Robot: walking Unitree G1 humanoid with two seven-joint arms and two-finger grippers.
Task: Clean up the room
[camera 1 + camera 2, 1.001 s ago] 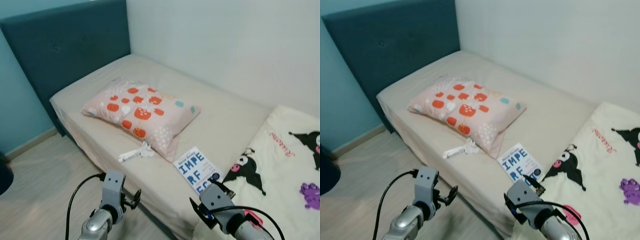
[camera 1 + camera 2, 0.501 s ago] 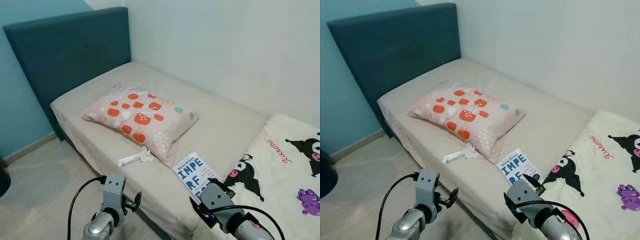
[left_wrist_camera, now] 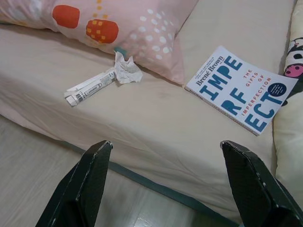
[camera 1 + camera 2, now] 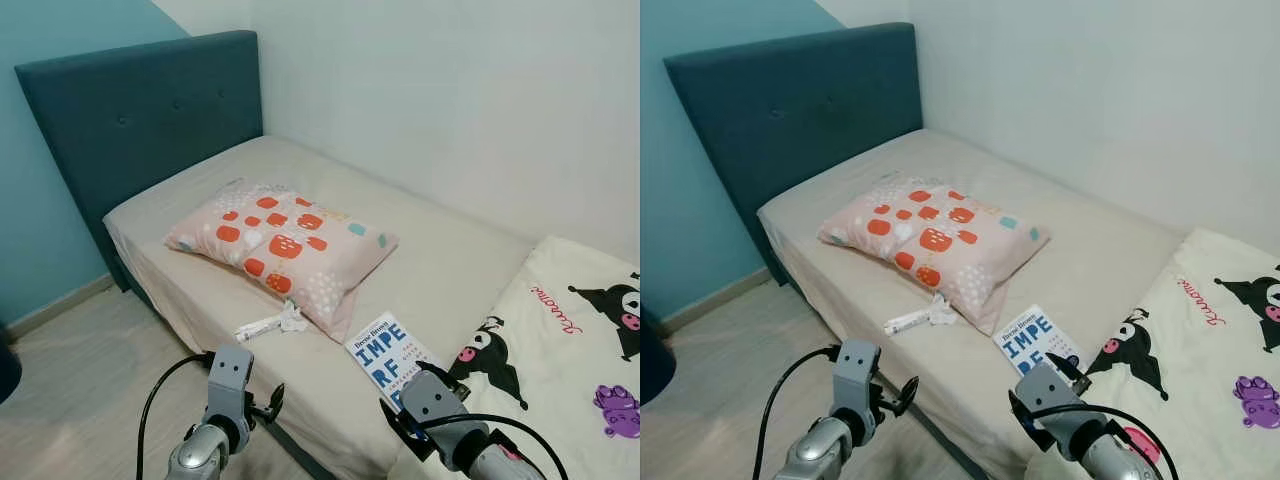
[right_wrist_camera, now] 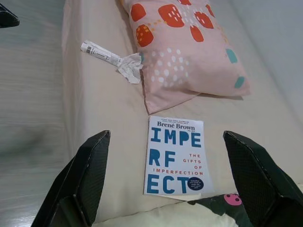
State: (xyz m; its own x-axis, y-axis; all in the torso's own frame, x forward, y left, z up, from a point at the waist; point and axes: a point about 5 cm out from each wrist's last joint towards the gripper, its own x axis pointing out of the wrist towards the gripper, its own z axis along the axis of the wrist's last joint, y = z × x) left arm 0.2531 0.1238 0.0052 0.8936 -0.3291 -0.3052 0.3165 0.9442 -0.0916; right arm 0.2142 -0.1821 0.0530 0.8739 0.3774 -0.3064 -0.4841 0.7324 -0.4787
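A pink pillow (image 4: 285, 245) with orange patches lies across the beige bed (image 4: 450, 260). A crumpled white paper strip (image 4: 270, 322) rests just off the pillow's near corner, close to the mattress edge. To its right lies a white book (image 4: 388, 350) with blue letters. My left gripper (image 3: 165, 189) hovers low in front of the bed edge, open and empty, with the paper (image 3: 102, 80) and book (image 3: 241, 90) ahead of it. My right gripper (image 5: 165, 179) is open and empty above the book (image 5: 175, 156).
A cream blanket (image 4: 570, 350) with black cartoon figures covers the bed's right end, next to the book. A teal headboard (image 4: 130, 120) stands at the far left against the wall. Light wood floor (image 4: 70, 370) runs along the bed; a dark object (image 4: 5, 365) shows at the left edge.
The whole picture has shifted downward a little, so the camera has moved. The pillow, paper and book lie where they were, and both grippers remain open.
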